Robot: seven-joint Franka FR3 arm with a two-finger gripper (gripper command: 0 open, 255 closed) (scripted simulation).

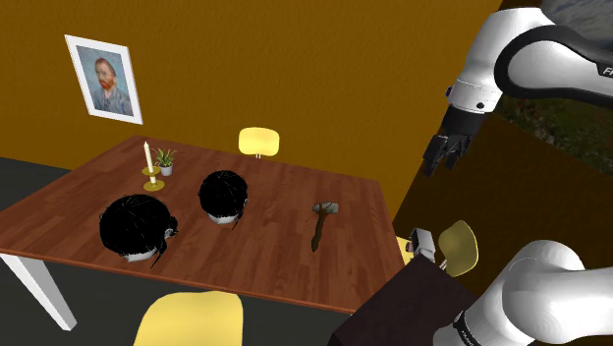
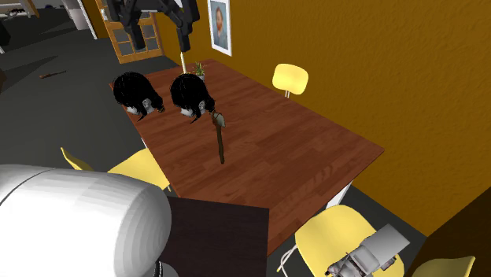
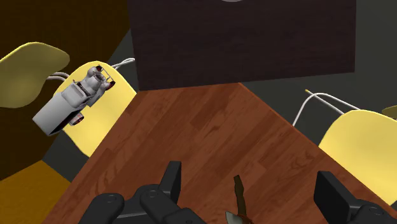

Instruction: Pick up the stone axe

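The stone axe lies flat on the brown wooden table, grey head toward the far wall, dark handle pointing to the near edge. In the second exterior view the axe lies beside the nearer black-haired head. My black gripper hangs open high in the air, above and to the shoulder view's right of the axe, off the table's end. Its fingers stand wide apart in the wrist view, where the gripper looks down on the axe far below. Nothing is held. The gripper sits high in the second exterior view.
Two black-haired heads, a candle and a small plant stand on the table's left half. Yellow chairs ring it; a grey-white object lies on one. The dark stand abuts the table's end.
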